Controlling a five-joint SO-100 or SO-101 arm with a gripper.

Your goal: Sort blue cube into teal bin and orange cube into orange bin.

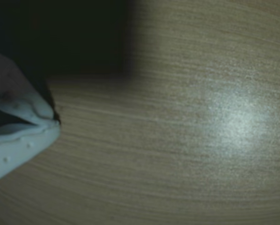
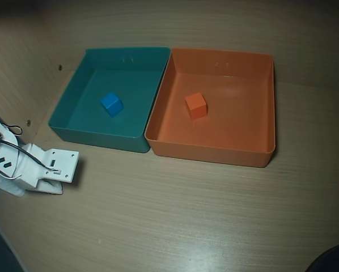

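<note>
In the overhead view the blue cube (image 2: 111,104) lies on the floor of the teal bin (image 2: 96,139), a little left of its middle. The orange cube (image 2: 196,105) sits inside the orange bin (image 2: 210,154), left of centre. The two bins stand side by side, walls touching. My white gripper (image 2: 55,188) rests low over the table at the far left, in front of the teal bin's near-left corner and apart from it. In the wrist view my gripper (image 1: 53,123) comes in from the left edge with its jaws closed together on nothing; neither cube nor bin shows there.
Bare wood-grain table (image 2: 175,215) stretches in front of both bins, with a light glare (image 1: 233,119) in the wrist view. A dark shape (image 2: 331,259) cuts the bottom right corner of the overhead view. The table edge curves along the lower left.
</note>
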